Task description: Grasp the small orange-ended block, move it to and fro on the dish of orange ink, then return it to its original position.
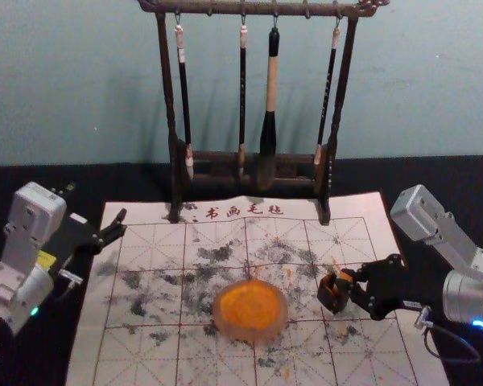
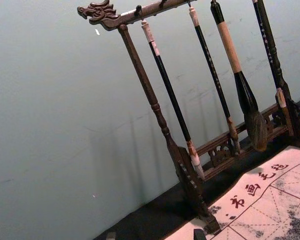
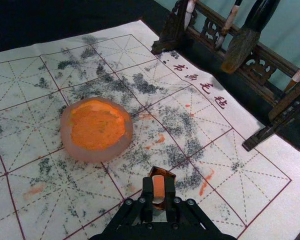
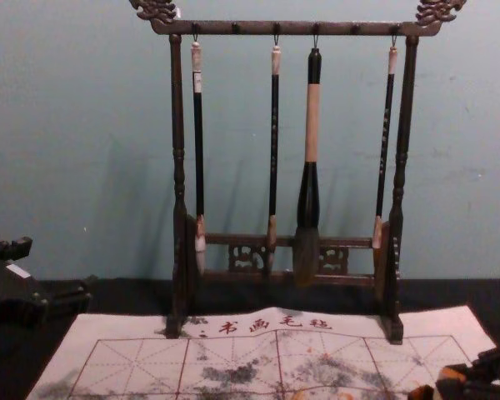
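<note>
Mat (image 1: 133, 358): spread under the dish (image 1: 249, 334)
Left gripper (image 1: 97, 205): held by the mat's left edge, fingers parted
Right gripper (image 1: 344, 285): stretched inward over the mat, clamped on the block (image 3: 159, 186)
Dish: set left of the block
Block: pinched at the box (image 1: 328, 297); whether inside cannot be told

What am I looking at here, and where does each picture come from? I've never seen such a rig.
A two-armed robot, with cameras on its head, chest and both wrists. On the printed mat sits a dish of orange ink; to its right is a small dark holder. There the right gripper grips the orange-ended block. The left gripper is open by the mat's left edge. Behind stands a rack with four hanging brushes.
</note>
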`<state>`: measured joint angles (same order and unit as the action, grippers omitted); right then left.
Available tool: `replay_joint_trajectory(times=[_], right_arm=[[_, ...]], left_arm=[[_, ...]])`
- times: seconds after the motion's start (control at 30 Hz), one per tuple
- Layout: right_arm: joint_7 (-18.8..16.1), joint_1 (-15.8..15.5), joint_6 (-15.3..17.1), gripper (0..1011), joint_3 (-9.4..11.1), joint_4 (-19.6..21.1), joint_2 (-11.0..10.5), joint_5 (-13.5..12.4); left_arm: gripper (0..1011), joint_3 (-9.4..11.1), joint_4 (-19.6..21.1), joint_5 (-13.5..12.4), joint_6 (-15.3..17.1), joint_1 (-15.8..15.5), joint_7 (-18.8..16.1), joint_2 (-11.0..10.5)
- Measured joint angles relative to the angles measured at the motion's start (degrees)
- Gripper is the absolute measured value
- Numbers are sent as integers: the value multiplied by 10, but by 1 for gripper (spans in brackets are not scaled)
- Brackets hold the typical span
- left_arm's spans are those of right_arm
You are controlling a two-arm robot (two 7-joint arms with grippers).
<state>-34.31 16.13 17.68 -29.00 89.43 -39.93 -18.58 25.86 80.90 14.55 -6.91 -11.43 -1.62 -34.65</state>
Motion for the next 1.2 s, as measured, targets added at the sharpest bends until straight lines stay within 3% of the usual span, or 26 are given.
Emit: replay_joint_trajectory(times=[0.63,0.67,0.9,1.2], right_arm=[[0,-1,1,144,0,1,-1,-1],[0,-1,1,208,0,1,-1,-1],[0,-1,2,385,0,1,-1,-1],[0,0,2,684,0,1,-1,-1]], left_arm=[[1001,0,0,0,0,0,0,0],[1001,0,0,0,0,0,0,0],[1001,0,0,0,0,0,0,0],[1001,0,0,0,0,0,0,0]])
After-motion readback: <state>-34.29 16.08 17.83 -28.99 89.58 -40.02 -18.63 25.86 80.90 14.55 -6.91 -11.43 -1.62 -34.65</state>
